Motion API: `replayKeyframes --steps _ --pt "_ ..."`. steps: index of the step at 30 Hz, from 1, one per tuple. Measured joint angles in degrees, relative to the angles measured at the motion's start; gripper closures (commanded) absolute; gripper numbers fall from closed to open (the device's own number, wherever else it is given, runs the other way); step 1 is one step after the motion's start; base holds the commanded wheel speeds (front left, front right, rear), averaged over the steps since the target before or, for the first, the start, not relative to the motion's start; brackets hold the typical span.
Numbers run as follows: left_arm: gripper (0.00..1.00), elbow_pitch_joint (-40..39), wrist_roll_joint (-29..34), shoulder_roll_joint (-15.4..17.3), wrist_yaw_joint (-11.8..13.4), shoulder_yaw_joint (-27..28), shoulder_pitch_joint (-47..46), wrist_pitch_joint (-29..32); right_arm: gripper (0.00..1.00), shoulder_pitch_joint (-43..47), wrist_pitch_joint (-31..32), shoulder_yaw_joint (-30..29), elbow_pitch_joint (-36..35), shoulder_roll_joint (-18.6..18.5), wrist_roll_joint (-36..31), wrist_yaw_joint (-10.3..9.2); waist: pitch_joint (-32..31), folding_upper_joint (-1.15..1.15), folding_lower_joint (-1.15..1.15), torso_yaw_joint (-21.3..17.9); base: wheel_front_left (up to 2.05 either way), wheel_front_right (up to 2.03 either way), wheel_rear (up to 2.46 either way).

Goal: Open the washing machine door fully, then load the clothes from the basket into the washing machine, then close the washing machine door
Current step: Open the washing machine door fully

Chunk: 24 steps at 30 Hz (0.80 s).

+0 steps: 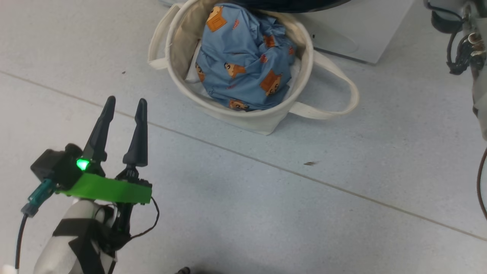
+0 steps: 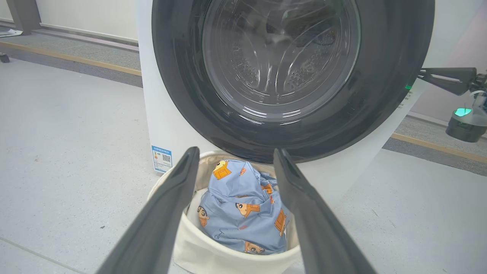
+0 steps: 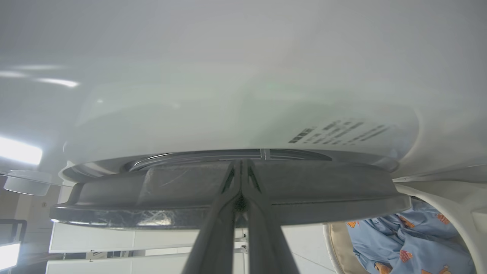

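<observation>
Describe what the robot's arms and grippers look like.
The left gripper has two long, tapered dark fingers, a bright green bracket, a glowing green light, a teal plug and thin black cables; its forearm is pale with black straps. The right gripper has dark grey fingers.

The head camera looks steeply down on the basket (image 1: 251, 120). The left wrist faces it low and near; the right wrist glimpses it from against the washing machine door (image 3: 304, 190).
</observation>
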Motion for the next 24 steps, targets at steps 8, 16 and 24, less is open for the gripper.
replayKeyframes --steps 8,16,24 --pt "0.0 -0.7 -0.15 -0.54 -0.22 -0.58 -1.13 0.0 1.0 -3.31 -0.6 1.1 1.32 -0.31 -1.33 0.0 1.93 0.0 -0.01 2.27 0.0 0.0 0.0" --pt "0.0 -0.33 -0.73 -0.89 -0.22 -1.09 -1.12 0.0 1.0 -3.27 4.54 2.69 1.51 -0.27 -1.62 -0.04 0.97 0.0 -0.01 2.43 0.0 0.0 0.0" --pt "0.0 0.57 -0.73 -0.7 -0.22 -1.03 -0.94 0.0 1.0 2.65 11.04 6.27 -2.9 4.41 -0.15 -0.03 -1.9 0.0 -0.02 0.79 0.0 0.0 0.0"
